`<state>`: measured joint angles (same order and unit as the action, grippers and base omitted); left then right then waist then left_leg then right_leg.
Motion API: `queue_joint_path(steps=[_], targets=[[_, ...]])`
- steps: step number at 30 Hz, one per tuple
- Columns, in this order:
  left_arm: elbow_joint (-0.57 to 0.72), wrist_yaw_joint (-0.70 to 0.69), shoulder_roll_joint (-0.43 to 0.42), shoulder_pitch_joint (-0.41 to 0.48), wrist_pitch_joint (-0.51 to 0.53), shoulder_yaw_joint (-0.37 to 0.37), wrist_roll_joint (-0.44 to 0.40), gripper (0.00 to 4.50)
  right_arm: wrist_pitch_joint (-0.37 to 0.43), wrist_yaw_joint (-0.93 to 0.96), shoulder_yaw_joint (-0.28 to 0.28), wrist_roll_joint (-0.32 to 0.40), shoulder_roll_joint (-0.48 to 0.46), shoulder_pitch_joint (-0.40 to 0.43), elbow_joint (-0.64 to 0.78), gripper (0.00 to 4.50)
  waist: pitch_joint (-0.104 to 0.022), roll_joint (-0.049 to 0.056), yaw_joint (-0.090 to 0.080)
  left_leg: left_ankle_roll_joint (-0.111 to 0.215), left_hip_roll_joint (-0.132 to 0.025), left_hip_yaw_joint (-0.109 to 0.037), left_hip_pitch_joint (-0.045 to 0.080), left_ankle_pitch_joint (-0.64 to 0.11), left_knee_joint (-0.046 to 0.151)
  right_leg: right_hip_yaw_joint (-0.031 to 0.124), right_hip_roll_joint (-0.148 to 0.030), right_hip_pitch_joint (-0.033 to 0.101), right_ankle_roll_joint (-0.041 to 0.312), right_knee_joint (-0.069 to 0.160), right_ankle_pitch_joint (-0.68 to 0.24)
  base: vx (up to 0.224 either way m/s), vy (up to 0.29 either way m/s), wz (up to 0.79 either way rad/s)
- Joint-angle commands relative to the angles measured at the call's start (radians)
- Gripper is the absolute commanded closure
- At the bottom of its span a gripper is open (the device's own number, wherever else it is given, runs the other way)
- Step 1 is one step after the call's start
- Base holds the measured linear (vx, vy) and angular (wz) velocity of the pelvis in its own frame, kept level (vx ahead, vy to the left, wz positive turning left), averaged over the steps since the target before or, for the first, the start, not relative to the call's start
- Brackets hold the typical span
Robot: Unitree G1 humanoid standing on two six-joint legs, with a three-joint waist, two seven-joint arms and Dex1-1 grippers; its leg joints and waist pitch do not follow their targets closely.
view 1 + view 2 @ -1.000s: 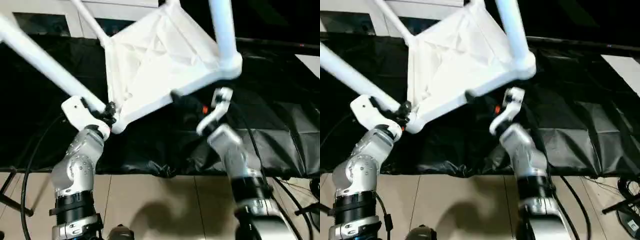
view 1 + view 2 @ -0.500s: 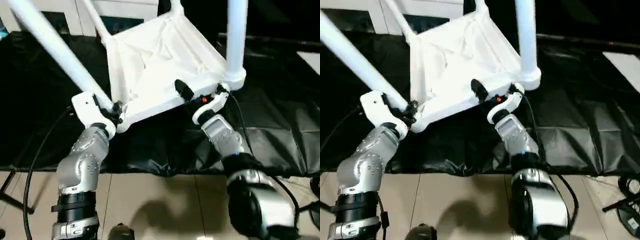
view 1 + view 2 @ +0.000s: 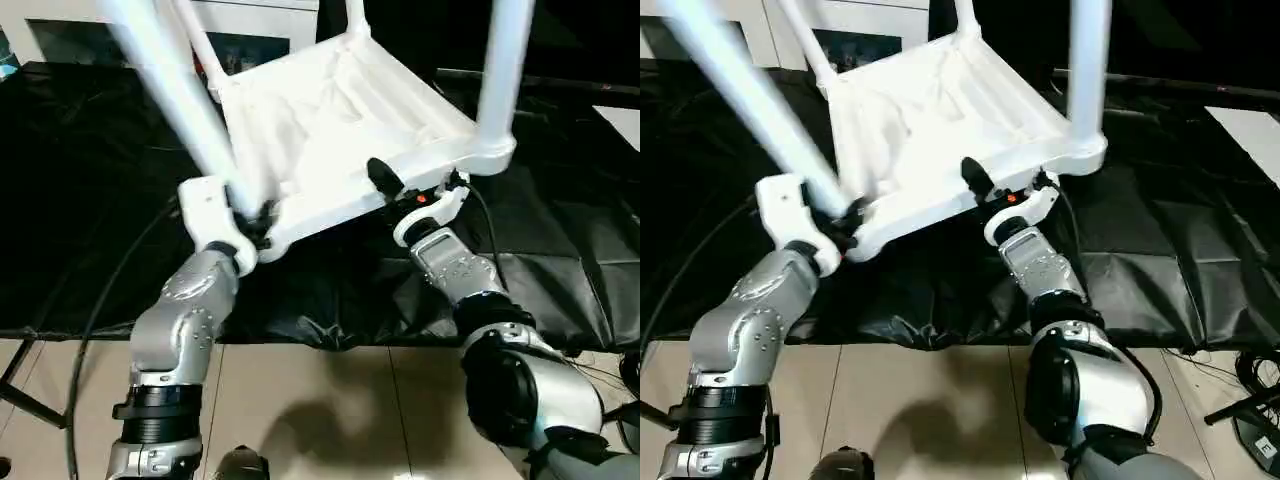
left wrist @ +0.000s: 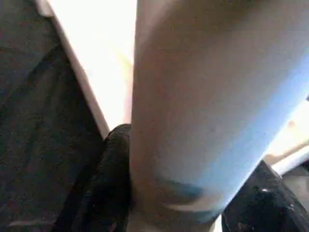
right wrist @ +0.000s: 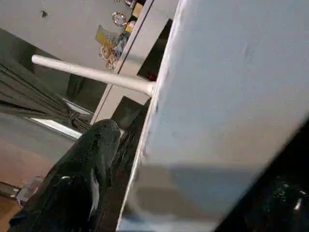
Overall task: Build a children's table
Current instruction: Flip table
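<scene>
White plastic, hollow-looking and stiff, is what you are holding: the children's table is upside down and tilted above the black cloth, its legs pointing up and away from you. Judge it light but awkward, because the long tapered legs give it leverage and the smooth surface will likely slip if your grip is shallow. Your best holds are low down on a leg, right by its corner socket, and the raised rim of the top, where the plastic is stiffest.

Your left gripper has its jaws clamped around the near-left leg just above the corner socket; the left wrist view shows a black finger on each side of that leg.

Your right gripper sits at the near edge of the top, close to the near-right leg. One finger lies over the rim and the other runs beneath it, so the edge lies between the jaws, but they are still closing and have not yet pinched onto the rim.

A white cabinet stands behind the cloth.
</scene>
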<state>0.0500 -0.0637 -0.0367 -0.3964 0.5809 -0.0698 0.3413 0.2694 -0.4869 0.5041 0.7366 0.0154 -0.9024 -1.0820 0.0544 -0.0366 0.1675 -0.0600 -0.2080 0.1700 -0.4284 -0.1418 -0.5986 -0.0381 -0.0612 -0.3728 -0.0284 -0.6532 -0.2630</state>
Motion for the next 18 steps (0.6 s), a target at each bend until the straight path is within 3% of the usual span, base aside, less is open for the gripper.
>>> queue_joint_path(steps=[1, 10, 14, 18], targets=[[0.034, -0.085, 0.018, -0.003, -0.017, 0.061, 0.036, 2.31, 0.000, -0.035, 0.003, 0.006, -0.003, -0.047, -0.011, 1.24, -0.092, 0.004, -0.003, 0.023, -0.020, 0.002, 0.046, 0.023, 0.044, 0.021, -0.063, 0.040, 0.207, 0.040, 0.365, 0.000, 0.000, 0.00], [0.050, -0.135, -0.015, 0.025, -0.016, 0.085, 0.018, 2.31, -0.004, -0.040, 0.030, 0.005, 0.009, -0.057, -0.049, 1.89, -0.091, 0.002, -0.006, 0.021, -0.022, 0.003, 0.046, 0.001, 0.046, 0.021, -0.064, 0.037, 0.215, 0.042, 0.311, 0.000, 0.000, 0.00], [0.055, -0.150, -0.022, 0.033, -0.015, 0.085, 0.012, 2.32, -0.013, -0.036, 0.039, 0.003, 0.013, -0.059, -0.065, 2.14, -0.094, 0.001, -0.004, 0.033, -0.021, 0.004, 0.042, 0.030, 0.040, 0.021, -0.061, 0.034, 0.219, 0.035, 0.354, 0.000, 0.000, 0.00], [0.055, -0.152, -0.026, 0.034, -0.014, 0.088, 0.007, 2.32, -0.024, -0.043, 0.034, -0.012, 0.016, -0.058, -0.069, 2.25, -0.088, 0.006, -0.007, 0.014, -0.024, 0.004, 0.043, -0.056, 0.049, 0.022, -0.066, 0.029, 0.218, 0.046, 0.252, 0.000, 0.000, 0.00]])
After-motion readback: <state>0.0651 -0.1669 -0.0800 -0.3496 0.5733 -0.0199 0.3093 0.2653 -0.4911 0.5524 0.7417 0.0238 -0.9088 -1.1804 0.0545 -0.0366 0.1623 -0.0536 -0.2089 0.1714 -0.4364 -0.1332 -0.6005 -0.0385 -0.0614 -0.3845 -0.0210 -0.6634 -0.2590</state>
